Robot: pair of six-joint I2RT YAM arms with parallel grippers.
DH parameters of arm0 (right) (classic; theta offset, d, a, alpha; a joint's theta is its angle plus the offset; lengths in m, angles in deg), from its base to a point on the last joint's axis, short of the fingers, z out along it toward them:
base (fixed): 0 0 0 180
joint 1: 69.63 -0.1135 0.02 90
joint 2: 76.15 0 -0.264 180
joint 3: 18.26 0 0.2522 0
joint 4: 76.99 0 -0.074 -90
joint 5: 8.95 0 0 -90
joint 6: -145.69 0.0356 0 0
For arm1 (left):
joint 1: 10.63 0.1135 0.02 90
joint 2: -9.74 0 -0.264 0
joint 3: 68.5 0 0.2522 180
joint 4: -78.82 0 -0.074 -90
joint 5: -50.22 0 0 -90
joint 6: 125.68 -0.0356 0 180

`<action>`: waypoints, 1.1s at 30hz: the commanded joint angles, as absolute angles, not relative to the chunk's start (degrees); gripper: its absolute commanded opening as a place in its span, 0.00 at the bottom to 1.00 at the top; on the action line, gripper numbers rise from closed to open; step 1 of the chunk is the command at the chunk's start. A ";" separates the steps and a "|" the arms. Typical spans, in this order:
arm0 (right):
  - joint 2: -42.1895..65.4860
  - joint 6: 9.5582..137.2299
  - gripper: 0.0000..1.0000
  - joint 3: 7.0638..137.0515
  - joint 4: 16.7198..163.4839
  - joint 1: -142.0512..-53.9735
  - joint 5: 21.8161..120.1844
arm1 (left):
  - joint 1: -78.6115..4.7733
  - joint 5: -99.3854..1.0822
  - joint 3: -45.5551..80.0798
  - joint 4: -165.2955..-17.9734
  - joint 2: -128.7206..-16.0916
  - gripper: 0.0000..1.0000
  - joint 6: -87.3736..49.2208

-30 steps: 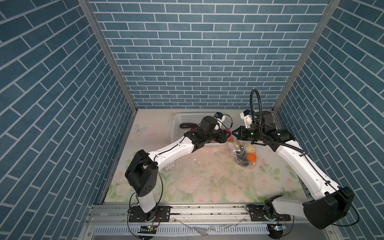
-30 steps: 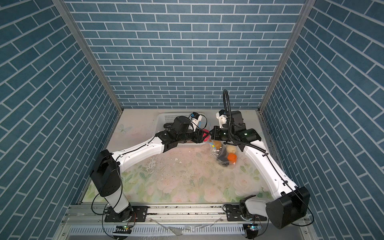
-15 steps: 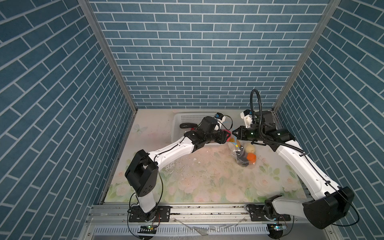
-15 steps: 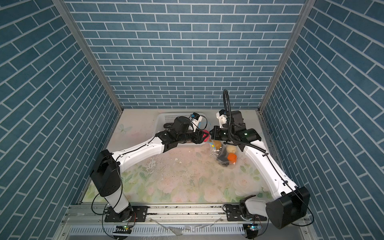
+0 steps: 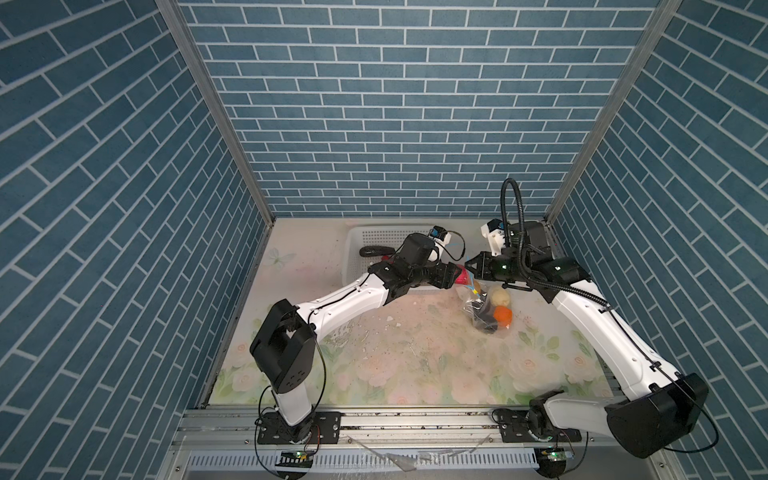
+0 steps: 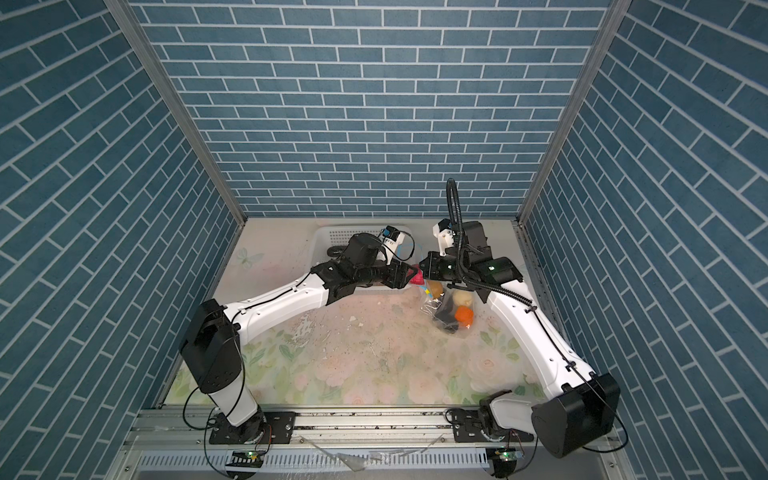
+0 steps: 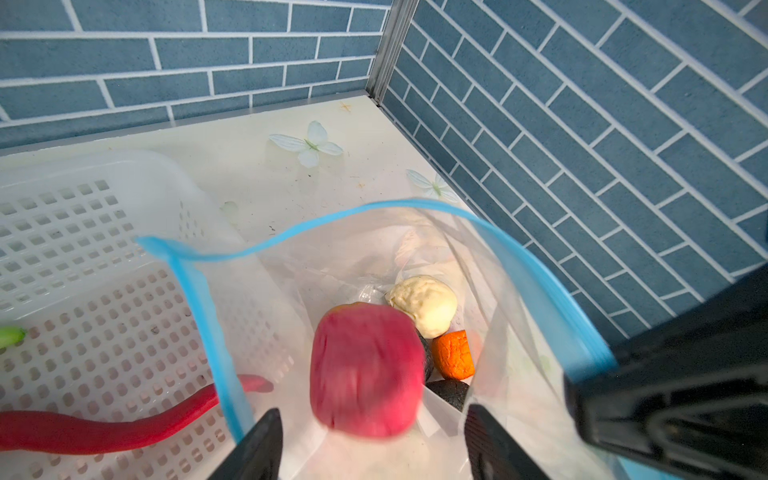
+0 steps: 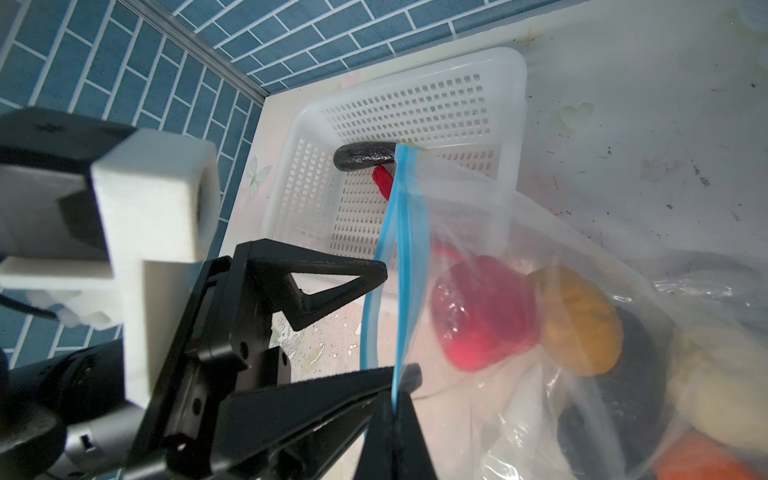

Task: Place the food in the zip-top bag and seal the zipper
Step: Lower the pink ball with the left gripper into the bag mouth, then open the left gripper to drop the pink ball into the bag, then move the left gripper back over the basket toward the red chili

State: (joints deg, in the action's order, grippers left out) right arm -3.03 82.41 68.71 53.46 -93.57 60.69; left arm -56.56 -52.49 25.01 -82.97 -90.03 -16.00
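The clear zip-top bag [image 5: 490,307] hangs open at the right of the table in both top views, bag [image 6: 451,309]. My right gripper [image 8: 392,411] is shut on its blue zipper [image 8: 409,232] and holds the mouth up. My left gripper [image 7: 372,415] is open at the mouth. A blurred pink food piece [image 7: 365,370] sits just past its fingertips, inside the mouth and free of both fingers. Deeper in the bag lie a cream piece [image 7: 424,305], an orange one [image 7: 453,353], a black lump [image 7: 449,392] and a yellow-orange piece [image 8: 582,320].
The white perforated basket [image 8: 415,75] stands at the back, behind and to the left of the bag. A black lump [image 8: 365,156] and a red chilli [image 7: 104,432] lie in it. Blue brick walls close three sides; the right wall is near the bag.
My left jaws have widened and the pink piece has come loose from them at the bag's mouth. Both arms have barely moved; the right grip is unchanged.
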 commanded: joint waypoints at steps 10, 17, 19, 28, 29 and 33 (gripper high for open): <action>-3.89 81.74 0.00 69.77 53.21 -93.36 61.34 | -56.78 -51.34 24.05 -81.49 -86.12 0.72 -15.77; -4.17 81.19 0.00 69.60 52.63 -93.27 62.00 | -55.51 -45.43 22.33 -76.53 -81.59 0.75 -13.29; -4.28 81.18 0.00 69.51 52.68 -93.25 61.81 | -54.66 -43.33 22.93 -73.30 -81.41 0.75 -12.10; -3.97 81.36 0.00 68.84 53.44 -93.27 61.21 | -50.86 -33.00 32.04 -55.64 -87.15 0.72 -4.66; -3.84 81.28 0.00 68.84 53.48 -93.27 61.27 | -50.45 -32.94 33.63 -53.84 -88.67 0.72 -4.07; -3.17 81.04 0.00 68.82 53.64 -93.27 61.15 | -49.46 -31.02 39.37 -48.14 -93.75 0.69 -2.26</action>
